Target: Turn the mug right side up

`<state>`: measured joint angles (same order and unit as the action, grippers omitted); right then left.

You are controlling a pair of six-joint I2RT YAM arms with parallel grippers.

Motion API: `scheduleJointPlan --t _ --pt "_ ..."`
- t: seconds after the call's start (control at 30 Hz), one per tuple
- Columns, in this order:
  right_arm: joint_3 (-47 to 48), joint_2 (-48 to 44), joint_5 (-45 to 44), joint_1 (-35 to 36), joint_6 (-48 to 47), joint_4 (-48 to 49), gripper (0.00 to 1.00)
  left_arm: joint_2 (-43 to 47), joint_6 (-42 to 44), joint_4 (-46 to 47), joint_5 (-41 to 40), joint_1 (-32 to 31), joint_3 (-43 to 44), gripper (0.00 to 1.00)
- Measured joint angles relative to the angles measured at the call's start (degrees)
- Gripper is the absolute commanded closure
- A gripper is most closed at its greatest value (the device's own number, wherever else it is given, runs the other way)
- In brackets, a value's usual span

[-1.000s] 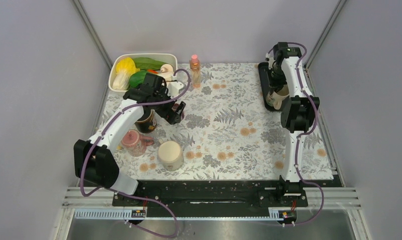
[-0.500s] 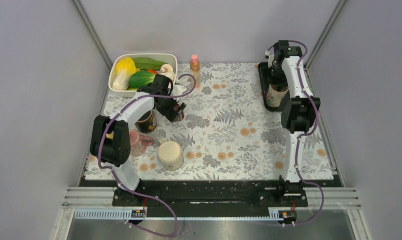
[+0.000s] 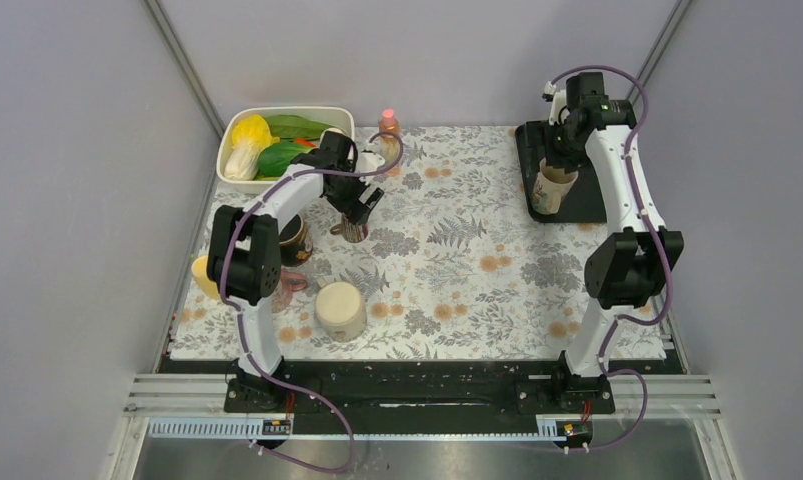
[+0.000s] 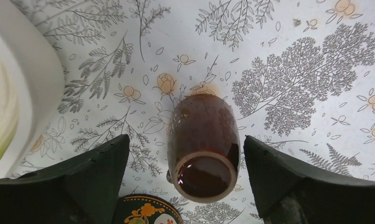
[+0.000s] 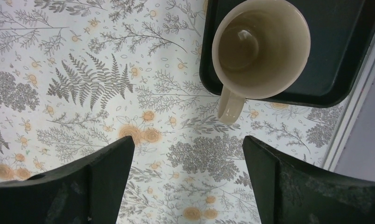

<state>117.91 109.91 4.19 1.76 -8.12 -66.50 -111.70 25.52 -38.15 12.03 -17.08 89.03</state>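
Observation:
A cream mug (image 3: 549, 190) (image 5: 261, 46) stands upright on the black tray (image 3: 589, 198) (image 5: 349, 51), mouth up, its handle poking over the tray's edge. My right gripper (image 3: 565, 148) (image 5: 187, 140) hovers open above and beside it, with nothing between its fingers. A small brown mug (image 3: 352, 230) (image 4: 204, 144) stands on the floral cloth with a pale-ringed end facing up, apparently its base. My left gripper (image 3: 363, 205) (image 4: 185, 140) hangs open over it, one finger on each side, neither touching it.
A white bin of vegetables (image 3: 322, 112) (image 4: 36, 70) and a small bottle (image 3: 388, 128) sit at the back left. A black floral mug (image 3: 295, 240) (image 4: 143, 212), a pink mug (image 3: 282, 285) and an upturned cream mug (image 3: 340, 310) stand by the left arm.
The right gripper opened, let go of the cream mug on the tray and lifted away. The left arm swung back and right, bringing its gripper over the brown mug.

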Motion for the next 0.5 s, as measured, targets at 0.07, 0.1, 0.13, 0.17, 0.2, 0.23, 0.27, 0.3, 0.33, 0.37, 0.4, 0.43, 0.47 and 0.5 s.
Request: scheduleJointPlan --t 0.07,0.1,0.13,0.17,0.2,0.23,0.27,0.3,0.33,0.37,0.4,0.43,0.47,0.5 --pt "-3.4 -2.2 0.3 0.1 0.3 1.9 0.04 -1.6 0.0 -0.8 0.0 0.0 0.9 0.17" --pt "-5.0 -3.0 0.7 0.2 0.5 2.9 0.04 -2.2 -0.1 -1.3 0.0 0.0 1.3 0.20" --pt "-6.6 -3.7 1.2 0.2 0.7 3.9 0.04 -2.9 -0.1 -2.1 0.1 0.0 1.7 0.20" --pt "-7.9 -4.3 1.6 0.3 0.8 4.6 0.04 -3.7 -0.1 -3.0 0.1 0.0 2.5 0.21" --pt "-8.8 -4.8 1.7 0.3 0.9 5.2 0.03 -4.2 -0.2 -3.4 0.1 0.0 2.9 0.23" --pt "-9.7 -5.2 2.0 0.4 1.1 5.9 0.03 -4.6 -0.4 -3.9 0.1 0.0 3.3 0.27" --pt "-10.6 -5.6 2.3 0.5 1.2 6.4 0.03 -4.9 -0.6 -4.3 0.2 0.0 3.5 0.32" --pt "-11.2 -6.0 2.6 0.7 1.4 6.9 0.03 -5.0 -0.9 -4.8 0.3 0.0 3.5 0.37" --pt "-11.6 -6.4 2.7 0.9 1.5 7.2 0.03 -5.1 -1.1 -5.4 0.5 0.0 3.5 0.39" --pt "-11.8 -6.6 2.8 1.0 1.5 7.4 0.03 -5.1 -1.4 -5.7 0.6 0.0 3.5 0.40" --pt "-12.0 -7.0 2.9 1.2 1.6 7.8 0.03 -5.1 -1.4 -5.9 0.7 0.0 3.5 0.40" --pt "-12.2 -7.3 3.0 1.5 1.7 8.2 0.03 -5.1 -1.4 -6.1 0.8 0.0 3.6 0.38" --pt "-12.3 -7.8 3.0 1.8 1.8 8.5 0.03 -5.1 -1.5 -6.2 0.9 0.0 3.6 0.35" --pt "-12.5 -8.3 3.0 2.2 1.9 8.7 0.03 -5.1 -1.6 -6.4 1.0 0.0 3.6 0.28"
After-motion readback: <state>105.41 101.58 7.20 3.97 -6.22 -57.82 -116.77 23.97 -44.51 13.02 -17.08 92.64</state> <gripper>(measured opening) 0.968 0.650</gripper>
